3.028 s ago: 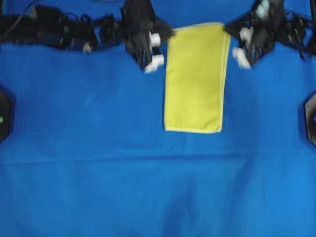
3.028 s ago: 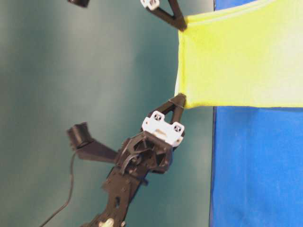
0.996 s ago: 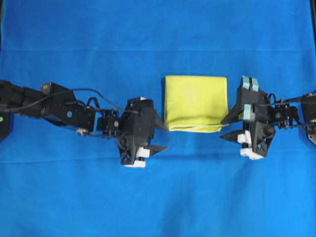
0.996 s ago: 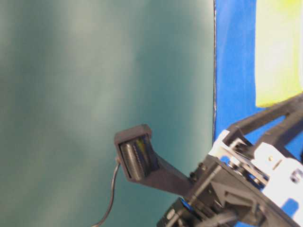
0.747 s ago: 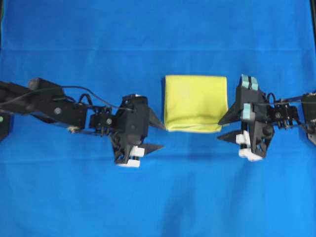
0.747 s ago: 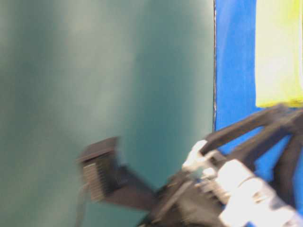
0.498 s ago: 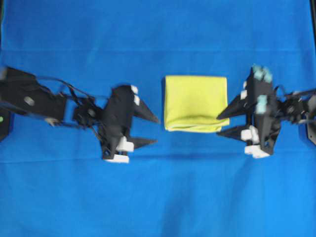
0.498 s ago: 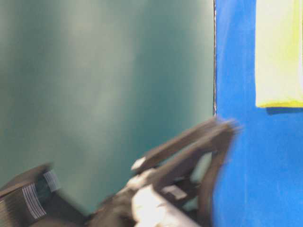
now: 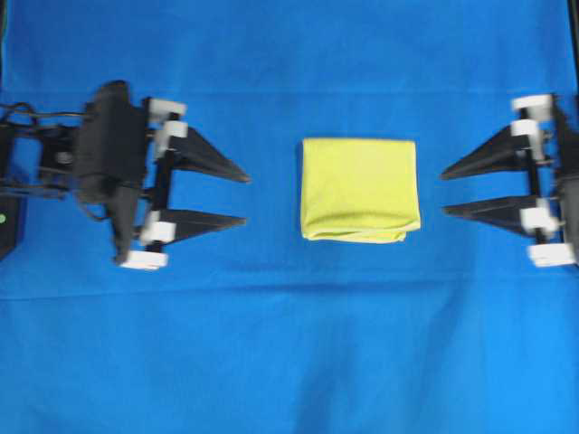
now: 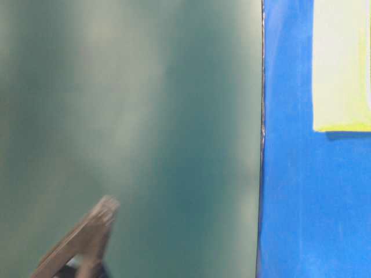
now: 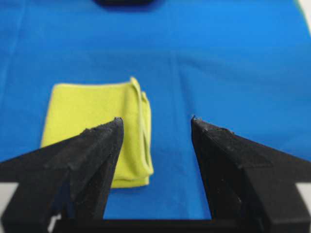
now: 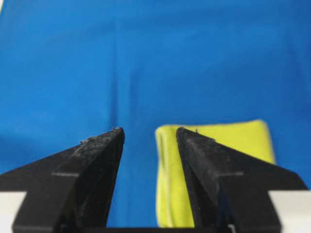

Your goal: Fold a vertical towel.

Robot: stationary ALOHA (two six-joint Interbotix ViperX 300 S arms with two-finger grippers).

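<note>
Fold looks done, so best to draw both arms clear sideways and level, touching nothing. Left claw [image 9: 244, 194] wide and empty, held level on the left, tips aimed at the towel [image 9: 359, 190] yet well apart from it. Towel folded to a near square, middle of the blue counter [image 9: 289, 362], loose hems toward the near edge. Right claw [image 9: 445, 192] wide and empty too, level, well apart, mirroring the left.

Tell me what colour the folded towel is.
Yellow-green, with a paler hem along its edge: the towel shows best in the overhead view.
</note>
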